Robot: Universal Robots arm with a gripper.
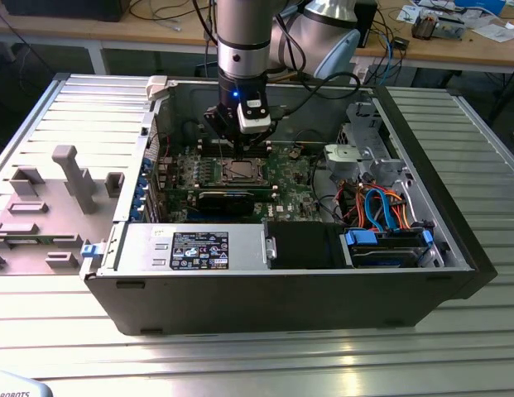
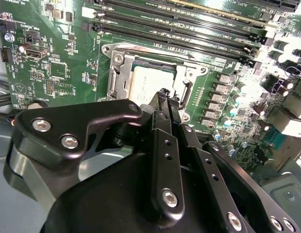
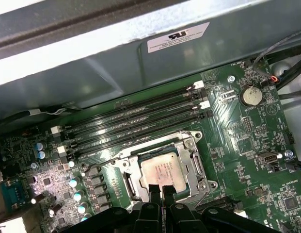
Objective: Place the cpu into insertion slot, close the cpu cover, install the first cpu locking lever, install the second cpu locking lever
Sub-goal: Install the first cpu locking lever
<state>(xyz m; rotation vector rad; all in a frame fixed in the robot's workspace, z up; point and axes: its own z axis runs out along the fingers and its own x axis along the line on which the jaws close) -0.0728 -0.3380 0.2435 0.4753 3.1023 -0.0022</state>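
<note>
My gripper (image 3: 157,191) hangs straight over the socket in the open computer case (image 1: 422,285), fingertips nearly together, most likely with something small between them. In both wrist views the tips sit just above the near edge of the cpu (image 3: 162,169), which already lies flat in the insertion slot (image 2: 122,99), silver top up. The cpu cover (image 3: 189,145) frames the chip and looks closed down over it, though I can't be sure it is fully seated. A thin wire lever (image 3: 104,160) runs along the socket's far-left side, on the side toward the long black memory slots (image 3: 131,119); it seems slightly raised rather than hooked. So the work lies directly beneath the fingers, and the lever's long axis runs parallel to the socket edge.

The green motherboard (image 1: 294,178) is flat and crowded with capacitors beside the socket. In the exterior view, the case walls stand well apart from the arm, on a ribbed metal table (image 1: 265,364).
</note>
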